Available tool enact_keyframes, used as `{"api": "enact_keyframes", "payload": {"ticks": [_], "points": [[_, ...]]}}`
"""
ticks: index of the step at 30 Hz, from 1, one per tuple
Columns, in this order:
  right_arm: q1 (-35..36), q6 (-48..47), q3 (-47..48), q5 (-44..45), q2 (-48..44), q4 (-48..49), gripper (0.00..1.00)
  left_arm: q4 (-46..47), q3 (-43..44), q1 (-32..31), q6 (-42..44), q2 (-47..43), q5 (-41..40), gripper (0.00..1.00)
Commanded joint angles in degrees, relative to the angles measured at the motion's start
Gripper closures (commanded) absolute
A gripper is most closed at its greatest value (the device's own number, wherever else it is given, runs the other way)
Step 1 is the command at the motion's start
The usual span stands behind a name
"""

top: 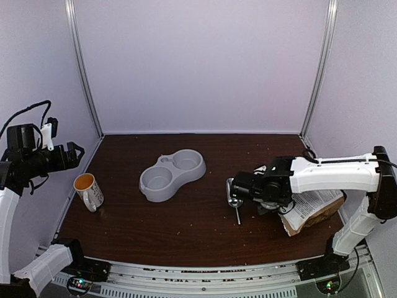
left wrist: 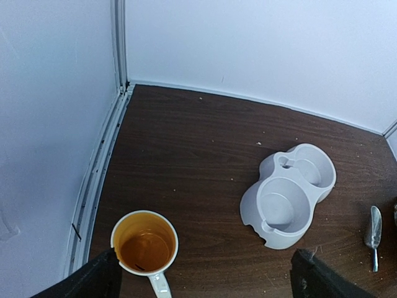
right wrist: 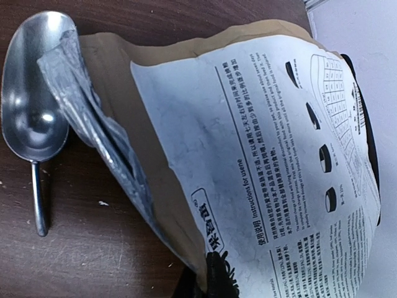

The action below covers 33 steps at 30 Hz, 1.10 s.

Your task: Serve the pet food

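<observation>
Early yet; bowl (top: 155, 195) empty, no kibble seen, prob. inside bag (right wrist: 248, 155) lying far right, scoop (right wrist: 34, 118) just beside; R pincer (right wrist: 211, 279) clenched on bag's edge; L pincer (left wrist: 205, 276) wide above mug (left wrist: 146, 248); scooping, serving left.

Top view high from behind; wrist views downward, scoop (left wrist: 373, 228) in both.

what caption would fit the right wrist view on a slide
Right claw closed on the edge of the kraft paper bag, its foil-lined mouth beside the metal scoop on the dark table
</observation>
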Motion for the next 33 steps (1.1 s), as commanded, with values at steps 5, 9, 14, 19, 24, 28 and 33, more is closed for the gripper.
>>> {"api": "enact_keyframes", "payload": {"ticks": [5, 9, 14, 19, 24, 28, 33], "points": [[-4.1, -7.2, 14.6, -16.0, -9.4, 10.4, 1.0, 2.0, 2.7, -0.3, 2.4, -0.6, 1.4, 0.02], [-4.4, -8.4, 22.8, -20.9, -8.4, 12.3, 1.0, 1.7, 3.8, -0.3, 3.7, -0.3, 3.4, 0.02], [-5.8, -7.8, 28.3, -24.5, -9.3, 15.2, 1.0, -0.8, 6.2, -0.3, 6.0, 1.1, 5.2, 0.02], [-10.6, -3.9, 22.1, -32.7, -14.1, 26.9, 1.0, -0.8, 8.1, -3.1, 4.4, 3.0, 7.6, 0.04], [-12.8, -1.4, 16.3, -33.7, -16.5, 31.9, 1.0, 1.9, 10.2, -13.2, 0.1, 5.3, 5.0, 0.06], [-14.4, 1.9, 11.5, -38.0, -20.1, 39.8, 1.0, 5.3, 12.8, -23.2, -3.9, 8.2, 1.6, 0.07], [-15.6, 0.9, 11.6, -36.9, -23.2, 38.2, 1.0, 9.3, 19.3, -38.7, -7.2, 15.9, -5.8, 0.07]]}}
